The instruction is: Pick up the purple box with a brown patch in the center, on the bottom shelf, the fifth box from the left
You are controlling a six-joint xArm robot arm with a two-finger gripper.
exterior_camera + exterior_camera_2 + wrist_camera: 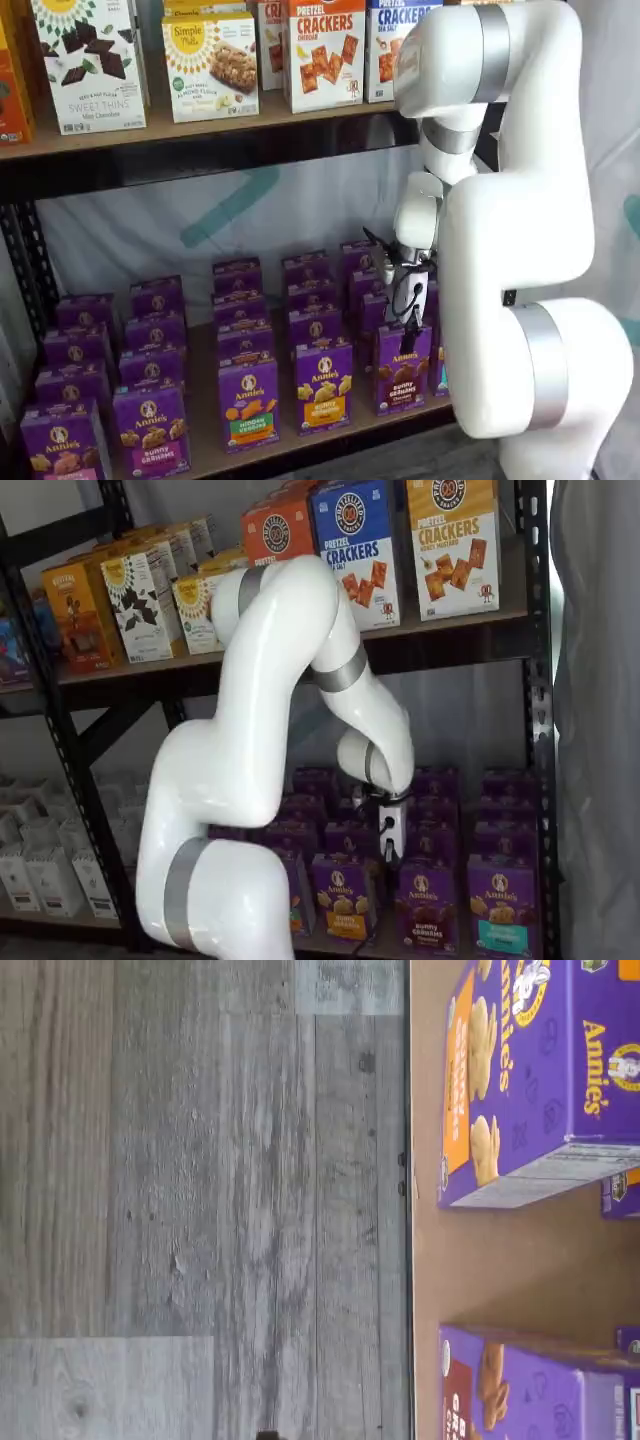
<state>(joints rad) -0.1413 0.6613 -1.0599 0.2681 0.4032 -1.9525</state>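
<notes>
The purple box [403, 367], the upright carton with brown bunny cookies pictured mid-front, is standing at the front of the bottom shelf [300, 440] in its own column of like cartons, and it is also showing in a shelf view [428, 904] just right of the arm's lower end. Its long axis is running vertically, with its broad printed face looking out toward the open front of the rack. The gripper [388, 848] is hanging just above and slightly in front of that carton, its black fingers pointing down toward the box's top edge; in both shelf views the fingers are appearing side-on, so the gap cannot be seen directly, though the jaws are judged to be standing spread wide and holding nothing. The coming move looks like a short descent and reach inward. Close on one side the orange-banded carton [323, 386] is sitting, leaving only a narrow gap, and another purple carton is standing right behind the target. In the wrist view the shelf's front edge [410, 1260] is running beside grey plank flooring [200, 1210], giving free room out front for withdrawing.
</notes>
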